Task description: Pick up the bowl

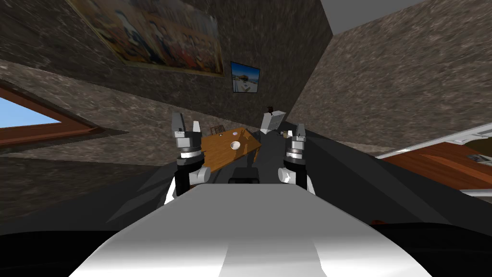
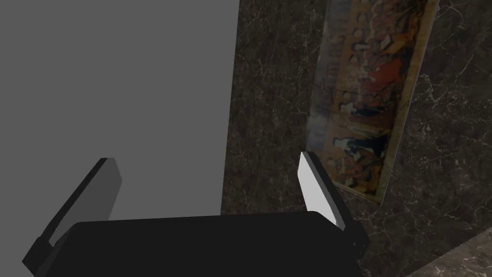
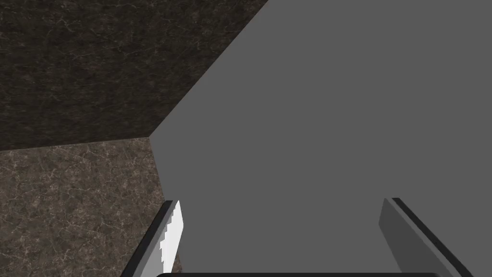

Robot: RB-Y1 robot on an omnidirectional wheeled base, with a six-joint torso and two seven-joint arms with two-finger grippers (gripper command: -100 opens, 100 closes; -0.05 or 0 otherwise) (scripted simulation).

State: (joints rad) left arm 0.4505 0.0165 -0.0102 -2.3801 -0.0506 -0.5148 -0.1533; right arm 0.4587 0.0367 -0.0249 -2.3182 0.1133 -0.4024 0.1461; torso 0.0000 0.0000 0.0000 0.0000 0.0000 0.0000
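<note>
Both arms are raised ahead of the chest. The left gripper (image 1: 187, 122) stands upright with its two fingers (image 2: 314, 185) spread wide apart. The right gripper (image 1: 300, 129), seen edge-on, likewise has its fingers (image 3: 171, 235) parted. The bowl (image 1: 235, 144) is white and round and sits upright, mouth up, on a brown wooden table (image 1: 218, 155). The table lies beyond the grippers and between them, nearer the left one's side, and the bowl is well apart from both. The bowl's inside reads as plain and pale, and whether it holds anything is too small to tell. Past the bowl and behind the table, a small dark slatted chair back shows at the far edge toward the left gripper's side. Beside it is a small bluish item (image 1: 235, 133) whose kind cannot be told. Above the left gripper, a large painting (image 1: 158, 33) of figures hangs on the dark wall, and any lettering on it is illegible.
</note>
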